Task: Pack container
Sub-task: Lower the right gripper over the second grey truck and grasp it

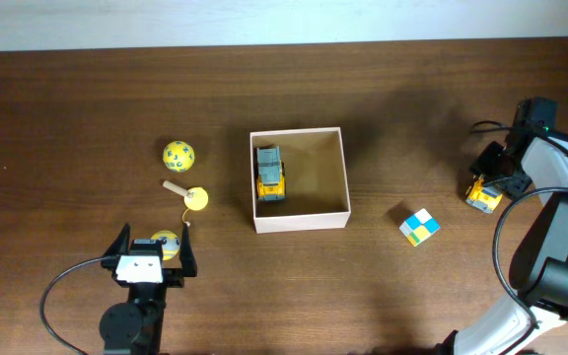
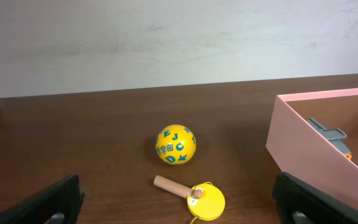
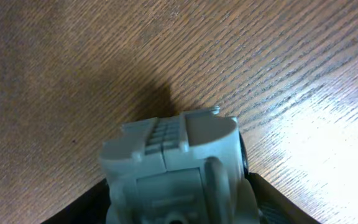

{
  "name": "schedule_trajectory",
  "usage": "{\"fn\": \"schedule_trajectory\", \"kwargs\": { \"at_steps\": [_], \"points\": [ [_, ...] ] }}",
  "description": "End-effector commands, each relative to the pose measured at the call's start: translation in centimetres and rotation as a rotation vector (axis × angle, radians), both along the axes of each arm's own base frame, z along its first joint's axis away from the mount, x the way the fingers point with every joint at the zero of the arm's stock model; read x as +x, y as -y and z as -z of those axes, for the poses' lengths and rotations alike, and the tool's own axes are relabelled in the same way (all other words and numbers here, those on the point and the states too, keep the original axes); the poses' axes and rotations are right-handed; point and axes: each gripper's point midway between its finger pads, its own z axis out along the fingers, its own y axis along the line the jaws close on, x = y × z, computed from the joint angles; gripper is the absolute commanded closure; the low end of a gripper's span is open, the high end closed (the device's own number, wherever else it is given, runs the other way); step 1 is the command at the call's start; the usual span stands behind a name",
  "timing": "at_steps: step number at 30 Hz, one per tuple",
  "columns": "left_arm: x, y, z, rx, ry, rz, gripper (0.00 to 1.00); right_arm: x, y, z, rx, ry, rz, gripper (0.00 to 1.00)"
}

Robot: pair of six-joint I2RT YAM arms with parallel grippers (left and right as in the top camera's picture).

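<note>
The container (image 1: 300, 220) is a square box with white walls and a tan inside, at the table's middle. A yellow and grey toy truck (image 1: 270, 174) lies in its left part. The container's wall also shows in the left wrist view (image 2: 303, 146). My left gripper (image 1: 156, 248) is open near the front left, with a yellow ball (image 1: 167, 241) on the table beneath it. In the left wrist view the open fingers (image 2: 178, 214) flank a yellow disc toy with a wooden handle (image 2: 201, 200). My right gripper (image 1: 488, 179) at the far right is part open around a second toy truck (image 1: 480, 196), which fills the right wrist view (image 3: 179, 168).
A yellow ball with blue letters (image 1: 177, 155) lies left of the container and shows in the left wrist view (image 2: 176, 144). The yellow disc toy (image 1: 194, 197) lies below it. A blue, yellow and white checkered cube (image 1: 419, 226) sits right of the container.
</note>
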Motion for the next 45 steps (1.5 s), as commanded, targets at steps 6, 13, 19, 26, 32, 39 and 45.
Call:
{"fn": "schedule_trajectory", "kwargs": {
  "at_steps": [6,13,19,26,32,39,45],
  "points": [
    [0.0,0.0,0.2,0.015,-0.003,0.003,0.01,-0.1,-0.5,0.2,0.035,0.002,-0.006,0.44],
    [0.0,0.0,0.2,0.015,-0.003,0.003,0.01,0.2,-0.6,-1.4,0.043,0.008,-0.010,0.47],
    [0.0,0.0,0.2,0.015,-0.003,0.003,0.01,0.6,-0.7,-3.5,0.048,0.022,-0.015,0.48],
    [0.0,0.0,0.2,0.015,-0.003,0.003,0.01,1.1,-0.7,-5.4,0.059,0.029,-0.029,0.48],
    [0.0,0.0,0.2,0.015,-0.003,0.003,0.01,0.7,-0.8,-5.1,0.062,0.014,-0.023,0.48],
    [0.0,0.0,0.2,0.015,-0.003,0.003,0.01,-0.6,-0.6,-3.8,0.051,-0.035,0.034,0.48],
    [0.0,0.0,0.2,0.016,-0.003,0.003,0.01,-1.1,-0.6,-2.3,0.045,-0.043,0.038,0.48]
  ]
}}
